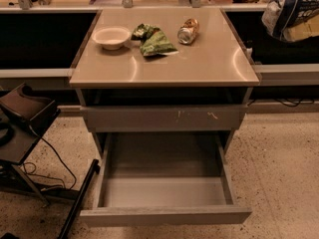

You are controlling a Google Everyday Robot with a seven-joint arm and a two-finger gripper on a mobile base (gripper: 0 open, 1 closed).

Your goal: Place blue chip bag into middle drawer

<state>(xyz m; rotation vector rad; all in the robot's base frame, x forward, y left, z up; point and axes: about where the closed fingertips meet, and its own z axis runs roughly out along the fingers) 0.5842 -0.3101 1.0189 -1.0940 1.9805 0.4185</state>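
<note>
The blue chip bag point(289, 6) hangs in the air at the top right of the camera view, off the table and beyond its right edge. My gripper point(300, 30) shows only as a pale yellowish part under the bag and is shut on it; the arm is out of view. The middle drawer point(165, 216), grey with a plain front panel, is pulled out wide below the table and nothing lies in it. Above it, the grey drawer front with pale scratch marks point(164, 117) is closed.
On the table top point(199, 66) stand a white bowl point(111, 36), a green crinkled bag point(152, 40) and a gold can point(188, 31) on its side. A black stand point(25, 116) with cables is at the left on the speckled floor.
</note>
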